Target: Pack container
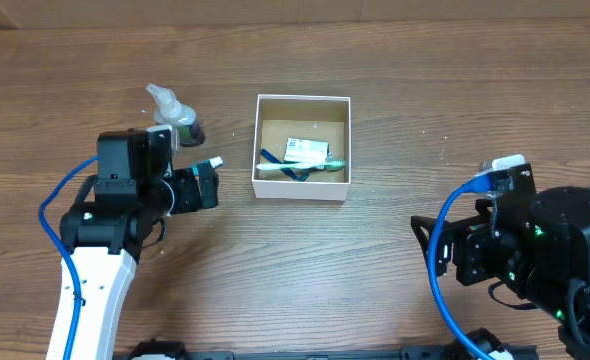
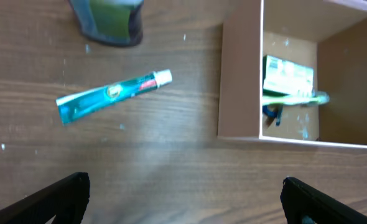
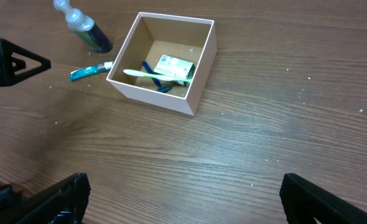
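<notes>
The container (image 1: 301, 187) is a square open box with white walls, standing at mid table. In it lie a green-and-white packet (image 1: 306, 150), a pale green toothbrush (image 1: 310, 166) and a blue item. A teal toothpaste tube (image 2: 112, 93) with a white cap lies on the wood just left of the box wall (image 2: 239, 81). A clear bottle of dark liquid (image 1: 173, 113) lies farther back on the left. My left gripper (image 1: 205, 183) hovers open over the tube, nothing between its fingers (image 2: 65, 193). My right gripper (image 3: 183, 199) stands open over bare wood, well to the right of the box (image 3: 152, 96).
Brown cardboard lines the far edge of the table (image 1: 425, 12). The blue cable of the left arm (image 1: 60, 215) loops out at the left, and the right arm's cable (image 1: 437, 270) hangs at the lower right.
</notes>
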